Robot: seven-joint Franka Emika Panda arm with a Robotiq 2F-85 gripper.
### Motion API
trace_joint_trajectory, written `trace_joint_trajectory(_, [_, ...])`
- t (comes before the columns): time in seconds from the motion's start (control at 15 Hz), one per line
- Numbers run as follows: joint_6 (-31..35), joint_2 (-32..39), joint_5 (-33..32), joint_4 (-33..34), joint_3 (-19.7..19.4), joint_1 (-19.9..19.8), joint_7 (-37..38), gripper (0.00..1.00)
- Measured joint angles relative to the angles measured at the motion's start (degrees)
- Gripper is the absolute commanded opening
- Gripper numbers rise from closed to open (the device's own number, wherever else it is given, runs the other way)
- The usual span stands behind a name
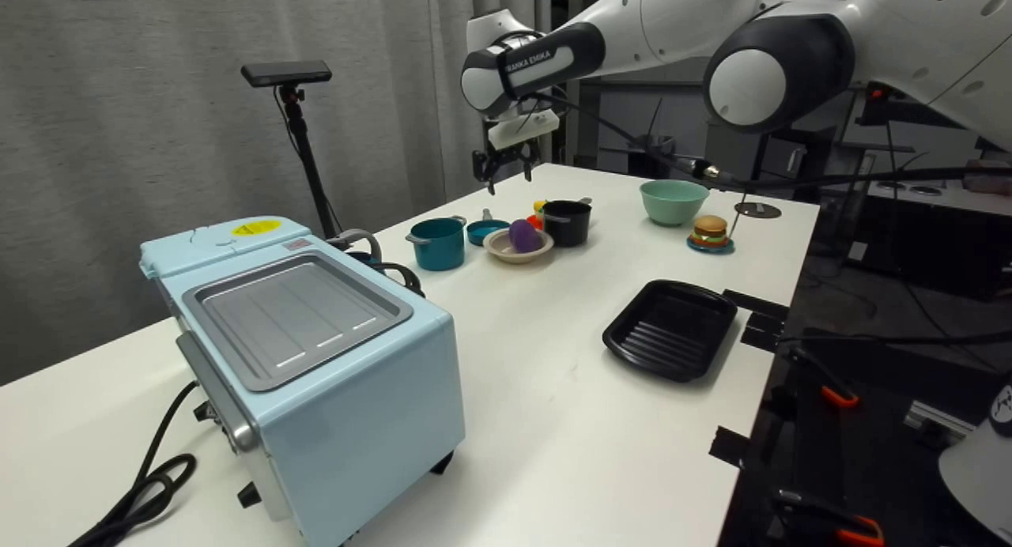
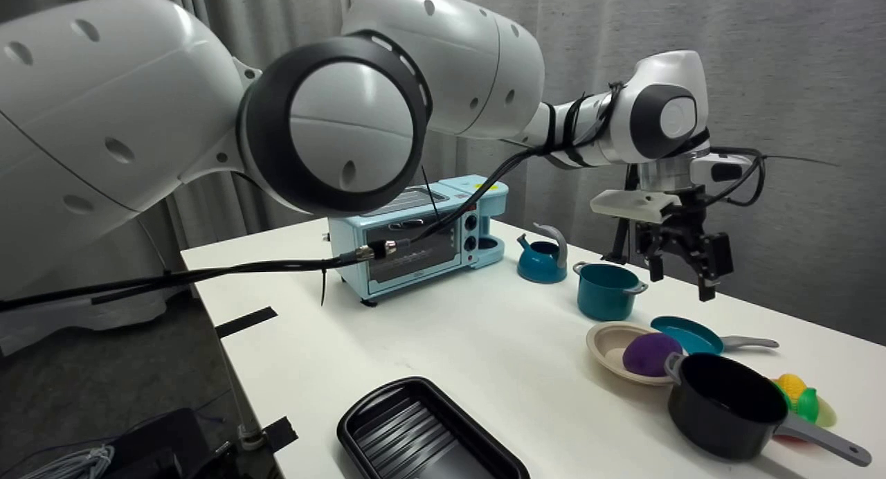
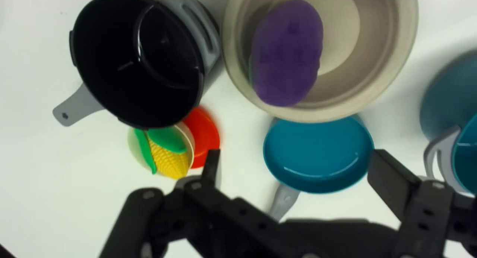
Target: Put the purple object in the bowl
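The purple object (image 3: 287, 53) lies inside the cream bowl (image 3: 376, 60), off-centre toward the side nearest the black pot (image 3: 108, 64), its top rising above the rim. The gripper (image 3: 298, 172) hangs over the table (image 1: 538, 373) near the cream bowl, raised clear of it, with its fingers (image 3: 393, 183) spread well apart. Just beside the cream bowl sit the black pot and a blue pan (image 3: 318, 153); a teal pot (image 2: 599, 299) stands near it in both exterior views. Toy corn (image 3: 167, 161) and a red item (image 3: 204, 135) lie near the cream bowl. In an exterior view, a green bowl (image 1: 674, 205), a toy burger (image 1: 709, 231) and a black tray (image 1: 670, 337) are well apart from the cream bowl.
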Motion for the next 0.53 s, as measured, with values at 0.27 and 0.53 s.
trace_joint_trajectory(0.27, [2.87,-3.61,0.0,-1.18,0.0,0.08,0.0,1.0])
trace_joint_trajectory(0.53, [3.38,-6.61,0.0,-3.79,0.0,0.2,-0.02,1.0])
